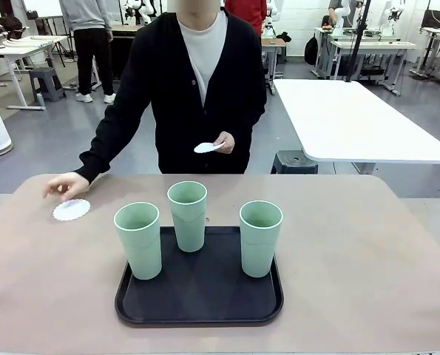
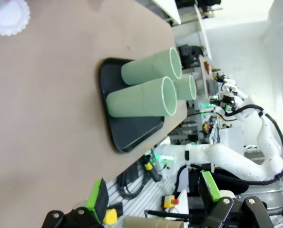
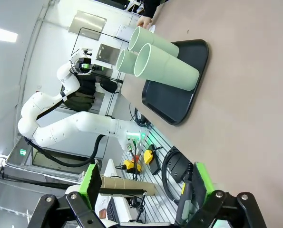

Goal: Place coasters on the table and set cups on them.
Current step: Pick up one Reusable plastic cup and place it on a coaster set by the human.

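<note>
The site is a robotics laboratory: a large open room with a bare grey floor (image 1: pixel 49 140) and white worktables (image 1: pixel 360 118) standing at the far left and far right. Two white jointed robot arms, the right arm (image 2: pixel 227 159) and the left arm (image 3: pixel 84 124), are based at the near side of the tan table (image 1: pixel 353 244). Beneath that near edge hang looped black cables (image 2: pixel 130 183) beside a yellow box with a red button (image 2: pixel 170 203).
</note>
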